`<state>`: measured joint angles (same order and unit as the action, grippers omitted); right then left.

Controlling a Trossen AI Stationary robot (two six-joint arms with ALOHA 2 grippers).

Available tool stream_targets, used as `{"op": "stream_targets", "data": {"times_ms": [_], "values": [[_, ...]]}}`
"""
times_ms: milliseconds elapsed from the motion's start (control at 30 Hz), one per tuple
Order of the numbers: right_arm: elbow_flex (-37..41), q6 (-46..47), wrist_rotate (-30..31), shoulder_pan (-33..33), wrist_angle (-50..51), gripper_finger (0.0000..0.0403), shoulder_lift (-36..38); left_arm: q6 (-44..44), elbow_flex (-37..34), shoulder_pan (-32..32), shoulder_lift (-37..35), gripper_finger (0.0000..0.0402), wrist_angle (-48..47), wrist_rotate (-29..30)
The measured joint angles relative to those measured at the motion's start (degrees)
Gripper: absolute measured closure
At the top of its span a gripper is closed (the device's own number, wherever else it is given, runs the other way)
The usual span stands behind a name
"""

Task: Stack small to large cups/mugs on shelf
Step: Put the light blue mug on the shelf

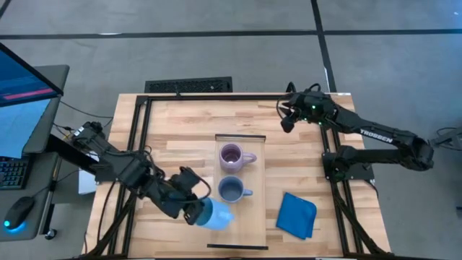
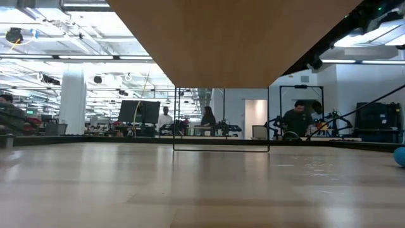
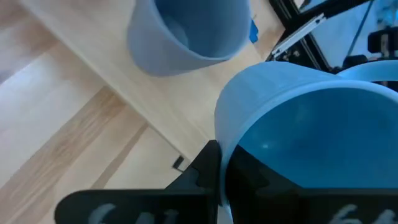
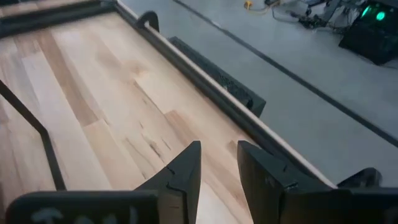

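The pale purple mug and the grey-blue mug stand upright on the long light-wood shelf, the purple one farther back. My left gripper is shut on the bright light blue mug at the shelf's near left edge. The left wrist view shows this mug close up, with the grey-blue mug beyond it. My right gripper stands open over the table's far right part, with nothing between its fingers. My left gripper holds the light blue mug by its rim, one finger inside the mug and one finger outside on the wall. It comes slanting down from the table's left. The mug is tipped, mouth toward the gripper. Whether its bottom touches the shelf I cannot tell.
A flat blue cloth lies on the table right of the shelf. Dark frame rails run along the table's edges. The far left part of the planked table is bare wood.
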<state>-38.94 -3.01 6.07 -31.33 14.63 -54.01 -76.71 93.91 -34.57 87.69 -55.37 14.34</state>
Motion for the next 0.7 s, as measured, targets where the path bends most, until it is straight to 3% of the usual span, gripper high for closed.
{"op": "stream_targets", "data": {"times_ms": [100, 300, 533, 700], "values": [[0.0, 0.0, 0.0, 0.0, 0.0, 0.0276, -2.4, 2.0, 5.1, 0.4, 3.7, 0.0401, -2.3, -0.8], [0.0, -0.4, 0.0, 0.1, -0.1, 0.0276, -5.7, -0.3, 19.9, 0.6, 12.1, 0.0401, -17.5, -1.7], [0.0, -2.0, 0.5, -0.4, -1.9, 0.0276, -4.6, -3.5, 34.3, 1.1, 21.3, 0.0401, -29.0, -3.4], [0.0, -2.0, 0.6, -1.6, -1.8, 0.0276, -2.4, -5.1, 39.6, 2.0, 26.3, 0.0401, -32.8, -5.9]]}}
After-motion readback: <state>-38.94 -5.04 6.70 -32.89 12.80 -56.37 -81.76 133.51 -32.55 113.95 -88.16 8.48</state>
